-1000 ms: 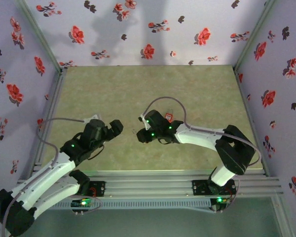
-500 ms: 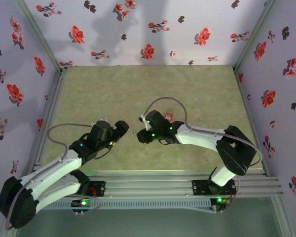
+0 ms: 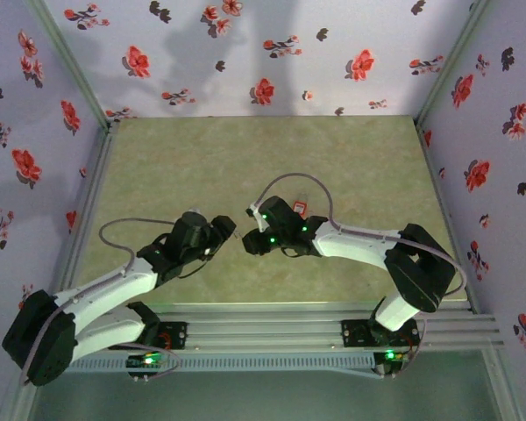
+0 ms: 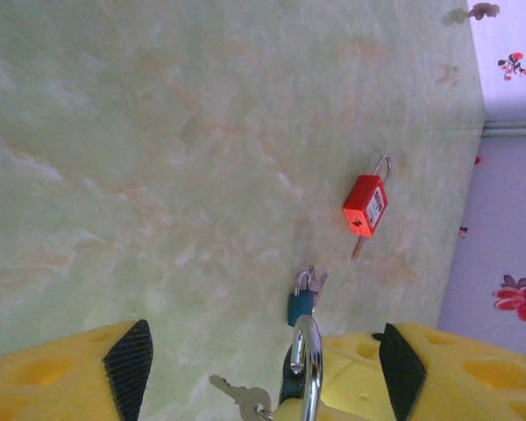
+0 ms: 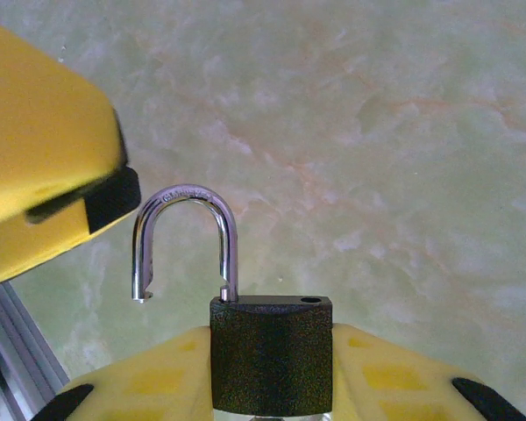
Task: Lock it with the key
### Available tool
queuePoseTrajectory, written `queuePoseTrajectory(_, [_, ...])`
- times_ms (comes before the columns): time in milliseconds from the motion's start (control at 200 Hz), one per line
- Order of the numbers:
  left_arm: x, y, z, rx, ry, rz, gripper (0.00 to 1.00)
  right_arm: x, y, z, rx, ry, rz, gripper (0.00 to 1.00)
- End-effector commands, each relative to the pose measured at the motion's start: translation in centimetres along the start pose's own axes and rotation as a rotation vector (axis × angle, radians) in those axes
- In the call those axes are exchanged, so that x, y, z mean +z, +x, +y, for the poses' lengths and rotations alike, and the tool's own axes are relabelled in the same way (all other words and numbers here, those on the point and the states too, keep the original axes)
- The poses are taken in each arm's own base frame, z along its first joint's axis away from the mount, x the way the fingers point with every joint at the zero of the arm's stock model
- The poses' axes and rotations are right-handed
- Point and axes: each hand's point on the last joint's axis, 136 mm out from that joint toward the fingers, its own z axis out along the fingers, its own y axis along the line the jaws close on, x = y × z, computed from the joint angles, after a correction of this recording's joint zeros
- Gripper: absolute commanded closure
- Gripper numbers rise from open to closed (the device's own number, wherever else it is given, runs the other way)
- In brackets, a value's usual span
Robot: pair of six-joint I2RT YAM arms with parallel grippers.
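the right gripper [image 5: 270, 390] is clamped on the body of a black padlock [image 5: 270, 346], holding it upright above the table [image 3: 202, 167], about mid-table and toward the near side. its shackle [image 5: 184, 239] is up and open. the free leg is swung out to the left, clear of the body, and away from the hole [image 5: 311, 300] it should drop into.

the left gripper [image 4: 259, 367] sits just to the left of it with its fingers apart. from its own camera the shackle stands between the two black pads [image 4: 127, 364], and i can't see either one touching it. a small silver key [image 4: 241, 399] hangs by the lock. whether it is seated in the keyway i cannot tell, as the underside is hidden.

what worries me is the way the shackle is turned. i think that if the left fingers close and push down as it stands, the free leg will meet nothing or jam on the top of the body, and the lock could twist in the right grip. it looks to need turning round over the hole first. the dangling key could also get pinched between pad and shackle.

a red padlock [image 4: 366, 204] and a small teal padlock [image 4: 302, 303] lie on the table beyond. a slipped lock could fall among them.
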Motion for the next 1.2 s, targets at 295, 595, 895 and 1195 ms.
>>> queuePoseTrajectory(295, [1.3,0.5,-1.8,0.004,0.035,0.025,0.45,-0.9,-0.9,1.0,-0.022,-0.047,-0.038,0.7])
queuePoseTrajectory(595, [2.1,0.7,-2.1,-0.003,0.043,0.038,0.56,-0.6,-0.7,1.3,-0.03,-0.055,-0.031,0.7])
queuePoseTrajectory(895, [2.3,0.8,-2.2,0.0,0.047,0.046,0.71,-0.6,-0.6,1.5,-0.035,-0.059,-0.027,0.71])
queuePoseTrajectory(1195, [2.3,0.8,-2.4,0.001,0.046,0.049,0.81,-0.4,-0.4,1.6,-0.04,-0.062,-0.019,0.71])
